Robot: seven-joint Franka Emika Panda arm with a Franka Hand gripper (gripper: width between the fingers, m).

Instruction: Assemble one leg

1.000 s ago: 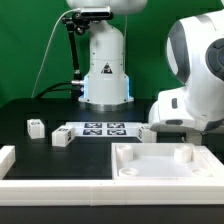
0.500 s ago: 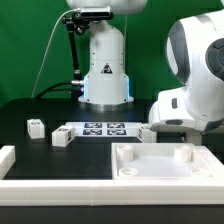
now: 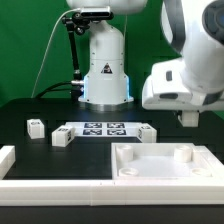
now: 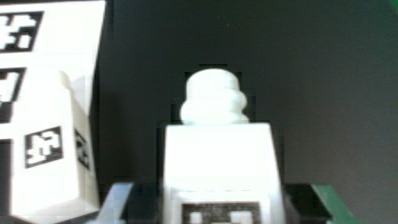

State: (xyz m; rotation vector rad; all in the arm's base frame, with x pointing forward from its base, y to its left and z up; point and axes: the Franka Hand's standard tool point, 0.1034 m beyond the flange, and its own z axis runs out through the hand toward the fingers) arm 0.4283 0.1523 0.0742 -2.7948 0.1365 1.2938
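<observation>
**Pinching the leg, hand clear of the worktop**

Wrist view: the leg sits btwn the two dark fingers of the hand, which press on its sides, so the hand is clamped on it. The leg's tagged face is toward the camera, w/ the tag at the finger end. Its rounded, stepped knob points away, over bare black worktop. Tagged white surfaces show off to one side of the leg, apart from it.

Ext. view: the hand hangs under the big white wrist at that view's right, above the worktop and beyond the far edge of the large recessed white piece. The leg itself shows there as a white block just under the hand.

The marker board lies flat mid-worktop. A post lies just beside its end on the ext. view's right, and a second post lies at the other end. A third post is further toward the ext. view's left, apart from the board. A white rail runs along the front edge. A white robot base stands at the back before a green backdrop.
</observation>
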